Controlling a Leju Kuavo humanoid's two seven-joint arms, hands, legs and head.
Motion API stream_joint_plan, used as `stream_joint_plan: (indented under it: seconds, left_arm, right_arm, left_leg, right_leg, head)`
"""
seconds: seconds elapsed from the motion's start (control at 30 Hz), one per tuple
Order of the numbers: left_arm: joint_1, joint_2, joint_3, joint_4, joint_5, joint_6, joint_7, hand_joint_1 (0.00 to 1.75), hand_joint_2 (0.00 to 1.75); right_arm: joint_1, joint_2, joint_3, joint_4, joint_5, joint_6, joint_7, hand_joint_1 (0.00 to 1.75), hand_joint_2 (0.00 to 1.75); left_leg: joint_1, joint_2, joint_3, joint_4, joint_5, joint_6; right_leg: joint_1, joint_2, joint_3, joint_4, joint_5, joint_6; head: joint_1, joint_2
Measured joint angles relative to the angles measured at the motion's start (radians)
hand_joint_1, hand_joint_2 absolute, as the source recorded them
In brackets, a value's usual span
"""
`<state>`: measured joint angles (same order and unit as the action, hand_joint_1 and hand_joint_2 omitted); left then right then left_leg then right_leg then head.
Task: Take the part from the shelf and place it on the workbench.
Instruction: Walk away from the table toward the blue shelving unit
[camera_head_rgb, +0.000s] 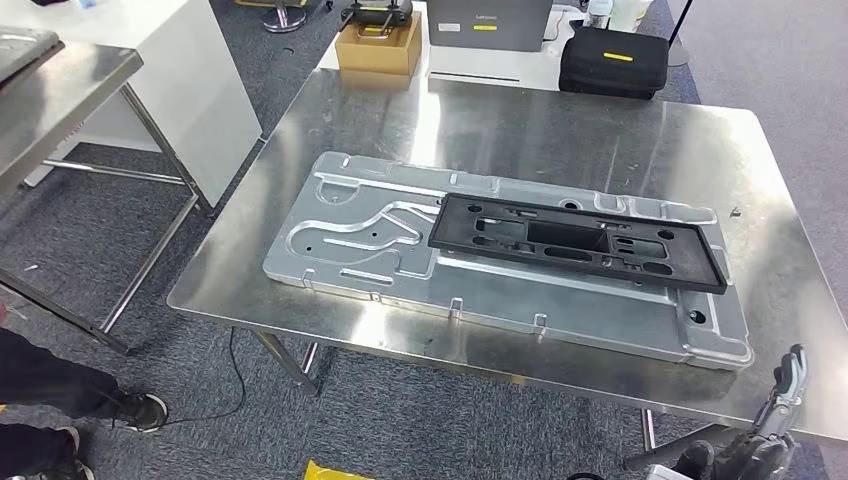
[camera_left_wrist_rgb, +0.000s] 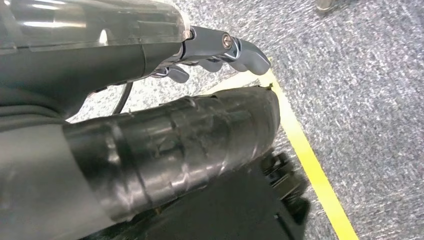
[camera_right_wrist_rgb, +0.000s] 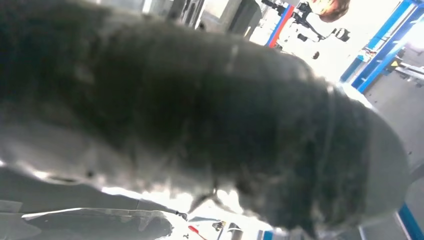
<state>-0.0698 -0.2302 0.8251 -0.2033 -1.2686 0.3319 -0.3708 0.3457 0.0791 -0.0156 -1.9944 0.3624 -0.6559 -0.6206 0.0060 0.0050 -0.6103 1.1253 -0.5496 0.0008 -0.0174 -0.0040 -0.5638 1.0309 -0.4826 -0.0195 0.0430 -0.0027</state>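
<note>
Right hand (camera_head_rgb: 783, 392), grip unclear, hangs off workbench (camera_head_rgb: 560, 130) edge near black part (camera_head_rgb: 578, 242).

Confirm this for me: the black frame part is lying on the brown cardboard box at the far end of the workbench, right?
Not quite. The black frame part is lying on the large silver stamped panel in the middle of the workbench, as the head view shows; the brown cardboard box sits beyond it.

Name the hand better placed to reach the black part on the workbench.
Right, probably: the right hand is raised at the workbench edge near the black part; the left hand hangs over the floor.
</note>
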Motion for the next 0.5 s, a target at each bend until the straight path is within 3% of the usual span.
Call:
stream_joint_plan:
  seconds: [0.07, 0.1, 0.13, 0.17, 0.23, 0.3, 0.4, 0.43, 0.5]
  left_arm:
    - [0.000, 0.000, 0.001, 0.000, 0.000, 0.000, 0.000, 0.00, 0.00]
    - [0.001, 0.000, 0.001, 0.000, 0.000, 0.001, 0.000, 0.00, 0.00]
    - [0.001, 0.000, 0.001, 0.000, 0.000, 0.001, 0.001, 0.00, 0.00]
    - [0.001, 0.000, 0.001, 0.000, 0.000, 0.002, 0.002, 0.00, 0.00]
    - [-0.001, 0.000, 0.001, 0.000, 0.000, 0.003, 0.002, 0.00, 0.00]
    - [-0.004, 0.000, 0.001, 0.000, 0.000, 0.005, 0.003, 0.00, 0.00]
    - [-0.002, 0.001, 0.002, 0.000, 0.000, 0.006, 0.003, 0.00, 0.00]
    - [-0.002, 0.000, 0.002, 0.000, 0.000, 0.007, 0.003, 0.00, 0.00]
    - [-0.003, 0.000, 0.002, 0.000, 0.000, 0.007, 0.003, 0.00, 0.00]
  right_arm:
    - [-0.002, 0.004, 0.000, 0.004, 0.000, 0.000, 0.001, 0.00, 0.00]
    - [-0.002, 0.006, 0.000, 0.007, 0.000, 0.000, 0.001, 0.00, 0.00]
    - [-0.002, 0.008, 0.000, 0.009, 0.000, 0.000, 0.002, 0.00, 0.00]
    - [-0.002, 0.009, 0.000, 0.011, -0.001, 0.000, 0.002, 0.00, 0.00]
    - [-0.002, 0.013, 0.000, 0.012, -0.003, 0.000, 0.003, 0.00, 0.00]
    - [-0.001, 0.017, 0.000, 0.013, -0.006, 0.000, 0.003, 0.00, 0.00]
    - [-0.001, 0.022, 0.000, 0.016, -0.010, 0.000, 0.002, 0.00, 0.00]
    - [0.000, 0.023, -0.001, 0.017, -0.011, 0.000, 0.002, 0.00, 0.00]
    - [0.002, 0.023, -0.001, 0.019, -0.012, 0.000, 0.002, 0.00, 0.00]
  left_leg:
    - [0.001, 0.000, -0.041, 0.121, -0.072, -0.004]
    - [0.001, 0.000, -0.047, 0.156, -0.087, -0.004]
    - [0.000, 0.000, -0.036, 0.157, -0.083, -0.003]
    - [0.000, 0.000, -0.005, 0.117, -0.063, 0.000]
    - [-0.003, 0.000, 0.085, -0.024, -0.015, 0.009]
    - [-0.009, 0.000, 0.135, -0.115, 0.008, 0.018]
    - [-0.012, 0.001, 0.132, -0.132, 0.026, 0.033]
    - [-0.010, 0.003, 0.129, -0.138, 0.036, 0.040]
    - [-0.006, 0.008, 0.115, -0.148, 0.058, 0.053]
  right_leg:
    - [0.004, -0.002, -0.016, 0.001, 0.011, -0.005]
    - [0.005, -0.003, -0.025, 0.002, 0.016, -0.006]
    - [0.007, -0.003, -0.033, 0.003, 0.022, -0.005]
    - [0.007, -0.003, -0.040, 0.005, 0.027, -0.004]
    - [0.009, -0.003, -0.050, 0.009, 0.036, 0.001]
    - [0.010, -0.003, -0.054, 0.011, 0.045, 0.011]
    - [0.005, -0.005, -0.056, 0.008, 0.058, 0.030]
    - [0.004, -0.003, -0.060, 0.016, 0.048, 0.036]
    - [0.003, 0.001, -0.085, 0.082, -0.020, 0.044]
  head:
    - [0.000, 0.000]
    - [0.000, 0.000]
    - [0.000, 0.000]
    - [0.000, 0.000]
    - [0.000, 0.000]
    - [0.000, 0.000]
    - [0.000, 0.000]
    - [0.001, 0.000]
    - [0.001, 0.000]
